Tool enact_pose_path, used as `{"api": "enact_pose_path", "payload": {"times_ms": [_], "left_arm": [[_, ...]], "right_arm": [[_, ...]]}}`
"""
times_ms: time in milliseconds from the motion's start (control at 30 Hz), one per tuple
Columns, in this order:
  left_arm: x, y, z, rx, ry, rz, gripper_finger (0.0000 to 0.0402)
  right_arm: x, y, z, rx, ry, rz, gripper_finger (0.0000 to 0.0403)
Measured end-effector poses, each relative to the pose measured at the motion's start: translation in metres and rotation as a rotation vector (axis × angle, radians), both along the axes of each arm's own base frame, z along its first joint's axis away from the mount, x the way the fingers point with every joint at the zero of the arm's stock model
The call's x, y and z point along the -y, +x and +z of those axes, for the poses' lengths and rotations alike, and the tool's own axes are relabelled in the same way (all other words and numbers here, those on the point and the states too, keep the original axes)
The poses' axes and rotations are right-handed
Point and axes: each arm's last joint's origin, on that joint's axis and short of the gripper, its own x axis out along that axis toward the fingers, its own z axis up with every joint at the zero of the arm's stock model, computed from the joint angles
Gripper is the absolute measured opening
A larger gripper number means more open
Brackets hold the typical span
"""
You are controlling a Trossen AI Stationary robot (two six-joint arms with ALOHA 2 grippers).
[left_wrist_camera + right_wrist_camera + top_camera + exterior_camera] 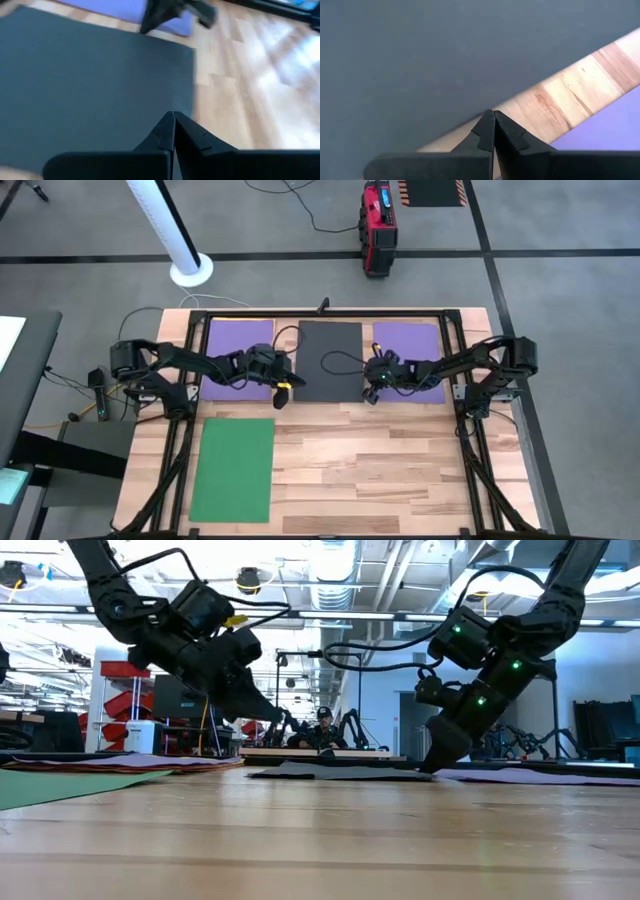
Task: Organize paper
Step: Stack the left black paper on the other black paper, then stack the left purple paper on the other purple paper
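Paper sorting, part-way: four sheets in view, the left purple one on top of further sheets

My right gripper [372, 394] sits at a near corner of the dark grey sheet [330, 360] and my left gripper is raised above the sheet, both with fingers pressed together; the low view suggests its edge is slightly lifted, though I cannot be sure the right tip grips it. This sheet lies at the far middle of the table [380, 470], between the left purple sheet [232, 345] and the right purple sheet [410, 345], each apart from it. The green sheet [233, 468] lies alone at the near left. I judge that gathering the other three remains
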Motion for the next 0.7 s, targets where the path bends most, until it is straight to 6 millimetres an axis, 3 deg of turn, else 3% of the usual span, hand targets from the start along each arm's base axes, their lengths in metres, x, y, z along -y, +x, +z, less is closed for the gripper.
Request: {"api": "enact_pose_path", "payload": {"times_ms": [233,467,700], "left_arm": [[0.001,-0.016,0.003,-0.056,0.033,0.012,0.0000],[0.022,-0.041,0.020,-0.227,0.157,0.025,0.0000],[0.047,-0.060,0.021,-0.390,0.163,-0.002,0.0000]], "right_arm": [[-0.001,-0.001,0.003,0.005,-0.004,-0.005,0.0000],[-0.001,-0.003,0.012,0.029,-0.013,0.004,0.0000],[-0.001,-0.003,0.012,0.021,-0.012,0.004,0.0000]]}}
